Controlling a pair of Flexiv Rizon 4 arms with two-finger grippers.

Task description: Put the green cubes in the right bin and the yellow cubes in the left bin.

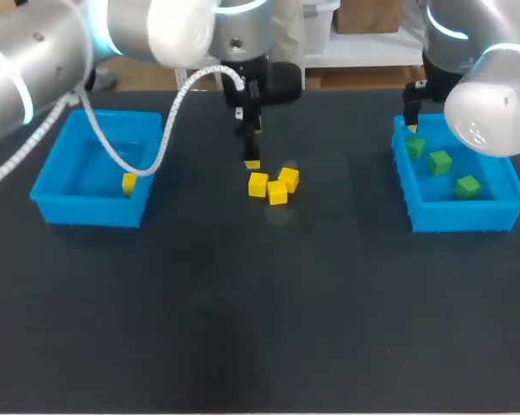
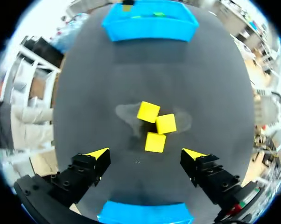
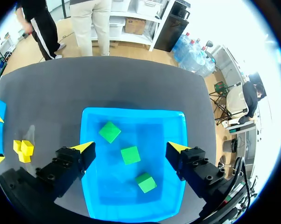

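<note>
The green half looks finished to me. All three green cubes (image 3: 109, 132) (image 3: 130, 155) (image 3: 145, 182) lie loose on the floor of the right bin (image 1: 463, 216), apart from one another, and I see no green out on the table (image 1: 243, 328). My right gripper (image 3: 131, 147) hangs over that bin with its fingers spread wide and nothing between them

The yellow half is only begun. One yellow cube (image 1: 129, 182) sits in the left bin (image 1: 87, 212), near the front corner and close to the wall that faces the middle of the table. Three more yellow cubes (image 2: 148, 112) (image 2: 165, 123) (image 2: 155, 142) are out on the table, roughly midway between the bins, bunched so that they touch one another. My left gripper (image 2: 146, 154) hovers above this cluster, fingers wide apart and empty, with the nearest cube just ahead of the gap between them

By my count four of the seven cubes are home. The three yellow ones left each need a pick and a carry to the left bin. Because they crowd together, I judge the nearest, outer cube the easiest to take first, since a finger could otherwise nudge its neighbours
</note>
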